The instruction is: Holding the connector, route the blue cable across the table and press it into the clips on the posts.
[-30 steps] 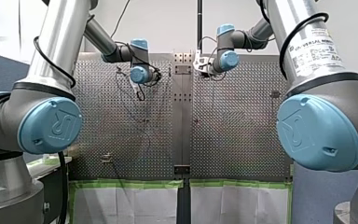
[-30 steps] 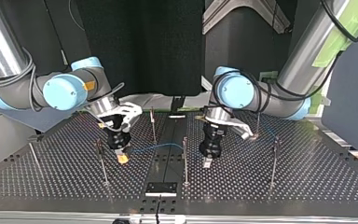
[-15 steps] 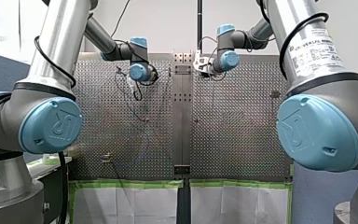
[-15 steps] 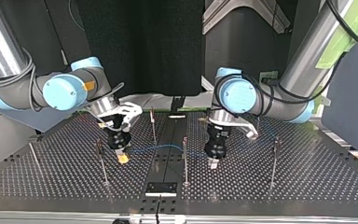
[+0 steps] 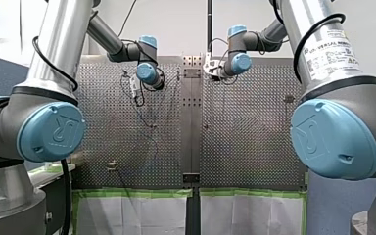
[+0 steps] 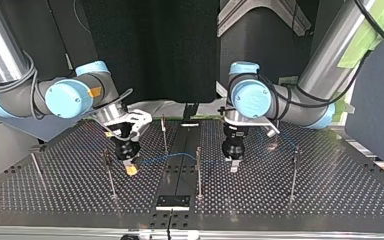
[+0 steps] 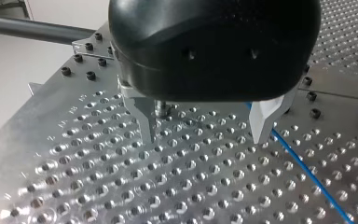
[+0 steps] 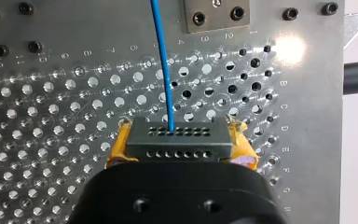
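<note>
"Perforated table (image 6: 330, 190), dark backdrop (image 6: 150, 50). Where's the connector (image 8: 175, 140)?"
"Clamped between my right gripper's (image 8: 179, 148) yellow pads (image 8: 116, 148), low over the plate. The blue cable (image 8: 163, 70) leaves it toward the middle post (image 6: 198, 170), probably held taut for clipping."
"My left gripper (image 7: 206, 128)?"
"Spread and empty, the cable just beside one finger, likely there to press it."
"Writing?"
"My right arm's label (image 5: 330, 49) reads UNIVERSAL, and there are engraved grid letters (image 8: 284, 128)."
</note>
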